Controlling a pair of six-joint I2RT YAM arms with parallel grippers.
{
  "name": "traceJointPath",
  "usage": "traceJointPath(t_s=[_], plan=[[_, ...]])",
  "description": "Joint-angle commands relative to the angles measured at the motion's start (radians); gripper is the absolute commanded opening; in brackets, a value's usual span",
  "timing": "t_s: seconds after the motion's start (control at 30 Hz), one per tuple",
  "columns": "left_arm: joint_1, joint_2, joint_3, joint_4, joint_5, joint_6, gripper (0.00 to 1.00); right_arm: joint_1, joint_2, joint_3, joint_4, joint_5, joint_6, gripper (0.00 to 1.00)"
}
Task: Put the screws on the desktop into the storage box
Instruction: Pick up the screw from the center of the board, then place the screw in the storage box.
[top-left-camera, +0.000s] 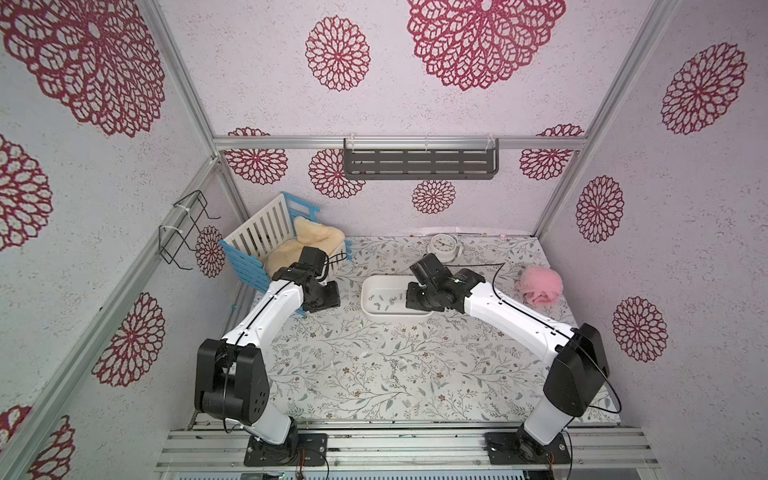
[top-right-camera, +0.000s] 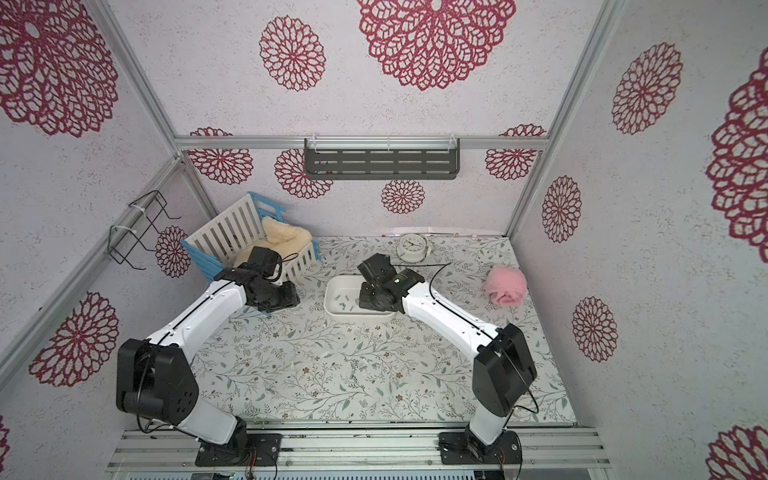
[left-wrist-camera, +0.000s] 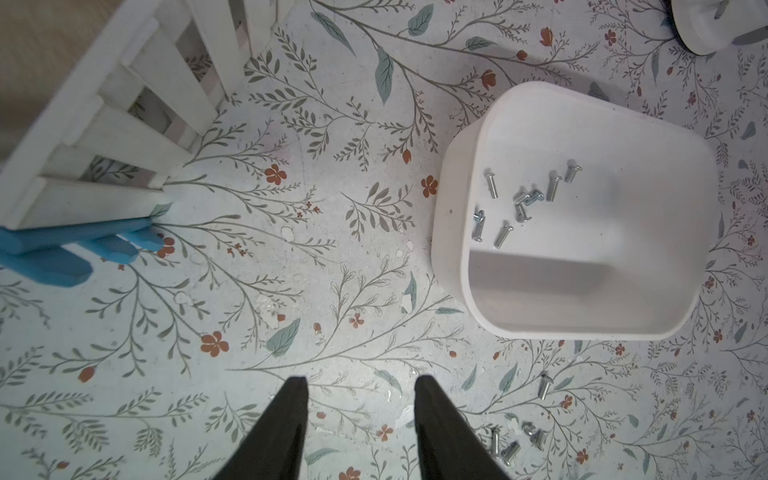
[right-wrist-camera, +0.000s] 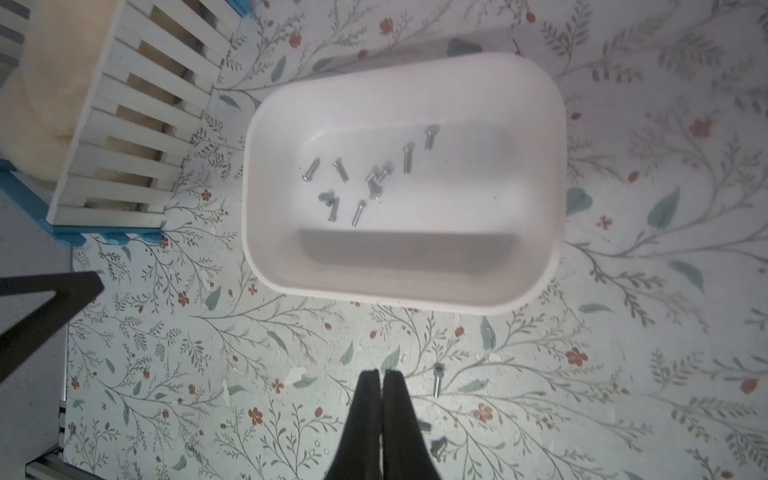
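Screws (top-left-camera: 398, 367) on desktop (top-left-camera: 332, 382) barely discernible; storage box (top-left-camera: 365, 286) partly hidden.

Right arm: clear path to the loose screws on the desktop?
Probably yes. The loose screws lie on open desktop nearer the robot than the storage box, with nothing between them and the right gripper. Its fingers are shut and must open first.
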Motion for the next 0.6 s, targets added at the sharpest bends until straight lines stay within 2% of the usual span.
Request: traceJointPath(t_s=[0.0,0.27,0.57], plan=[[0.009,-0.007,-0.003,0.016,0.006,-0.006,0.47,-0.024,0.077,0.093,0.038,-0.026,-0.036,0.0],[0.01,-0.015,-0.003,0.017,0.009,-0.007,0.47,-0.031,0.311,0.296,0.057,-0.068,-0.015,0.0],[0.015,-0.016,-0.002,0.019,0.015,-0.01,0.47,-0.028,0.482,0.397,0.072,-0.089,0.039,0.0]])
